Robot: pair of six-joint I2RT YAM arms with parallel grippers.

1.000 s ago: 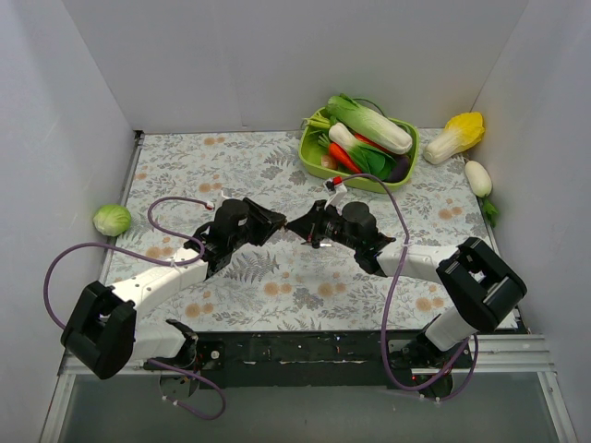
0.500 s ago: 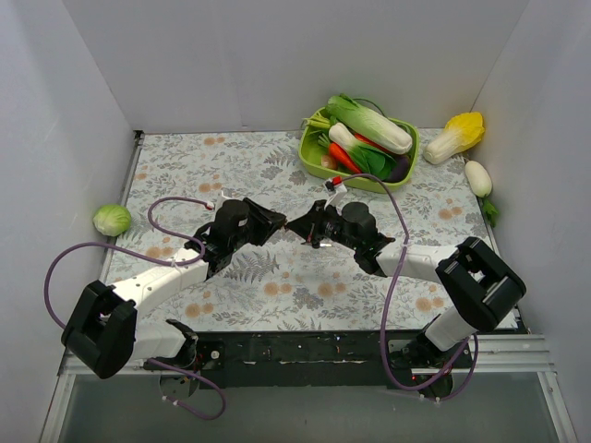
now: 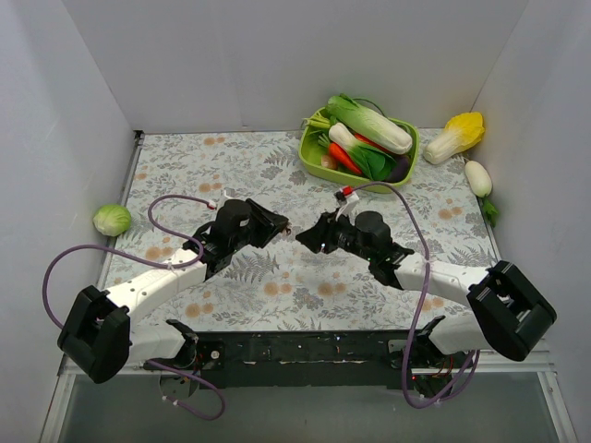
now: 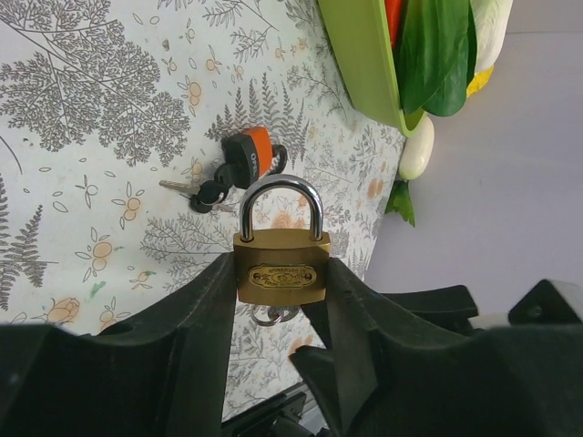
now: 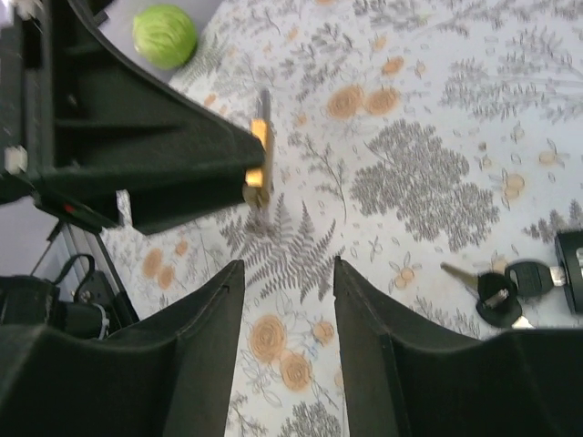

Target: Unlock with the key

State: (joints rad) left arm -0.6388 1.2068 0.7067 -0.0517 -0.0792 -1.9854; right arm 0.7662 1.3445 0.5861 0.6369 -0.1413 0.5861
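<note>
My left gripper (image 4: 281, 273) is shut on a brass padlock (image 4: 282, 269) and holds it upright above the table; its steel shackle looks closed. Something small and silvery (image 4: 273, 315) hangs under its body. The key (image 4: 211, 194), black-headed with a short silver blade, lies on the cloth beside an orange and black padlock (image 4: 248, 155). In the right wrist view the key (image 5: 496, 293) lies at the right, and the brass padlock (image 5: 258, 164) shows edge-on ahead. My right gripper (image 5: 287, 269) is open and empty, a short way back from it. Both grippers, left (image 3: 280, 224) and right (image 3: 307, 238), face each other mid-table.
A green tray (image 3: 319, 166) full of toy vegetables stands at the back right. A green cabbage (image 3: 112, 220) lies at the left wall. A yellow cabbage (image 3: 457, 136) and a white radish (image 3: 478, 177) lie at the far right. White walls enclose three sides.
My right gripper has opened and drawn back to the right, away from the padlock's underside. The left gripper still holds the padlock in the same place.
</note>
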